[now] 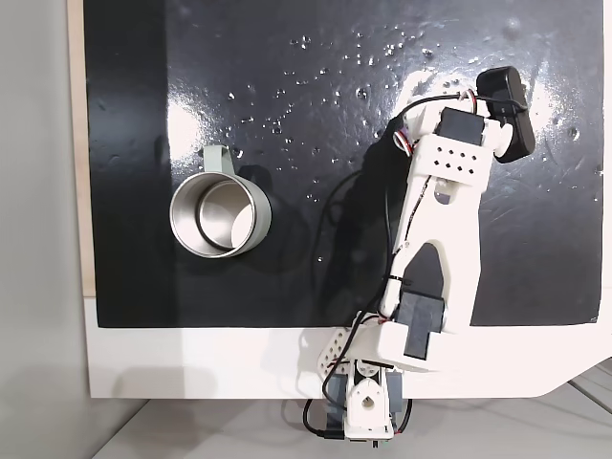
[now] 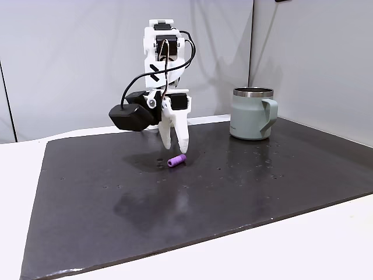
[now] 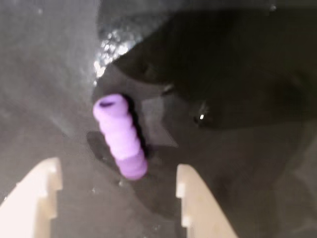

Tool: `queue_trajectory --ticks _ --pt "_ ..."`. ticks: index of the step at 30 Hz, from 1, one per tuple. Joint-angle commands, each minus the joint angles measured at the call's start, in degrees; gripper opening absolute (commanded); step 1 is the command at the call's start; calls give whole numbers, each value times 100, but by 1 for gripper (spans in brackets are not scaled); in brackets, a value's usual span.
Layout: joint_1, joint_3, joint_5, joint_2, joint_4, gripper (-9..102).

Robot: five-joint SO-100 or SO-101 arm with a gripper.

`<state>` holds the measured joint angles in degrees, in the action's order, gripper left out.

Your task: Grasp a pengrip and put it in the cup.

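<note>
The pincer (image 3: pixel 116 186) is hanging open, fingers straddling the pengrip (image 3: pixel 121 136) lying on the surface (image 2: pixel 233 192), ready to close; the cup (image 2: pixel 252 114) is standing far right

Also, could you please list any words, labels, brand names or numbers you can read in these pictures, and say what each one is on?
There is no readable text in any of the views.
The cup: plain steel rim and grey-green wall, no logo or print showing.
The pengrip: ribbed purple rubber, no marking.
The end effector and white arm: bare plastic, no label showing.
The black mat: bare, with glare and specks.
</note>
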<state>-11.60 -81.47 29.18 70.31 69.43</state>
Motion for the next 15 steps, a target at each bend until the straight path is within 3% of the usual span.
queue_trajectory --ticks 1,15 --pt "-123 431 70 -70 -149 28" --pt "-44 976 149 -817 -185 18"
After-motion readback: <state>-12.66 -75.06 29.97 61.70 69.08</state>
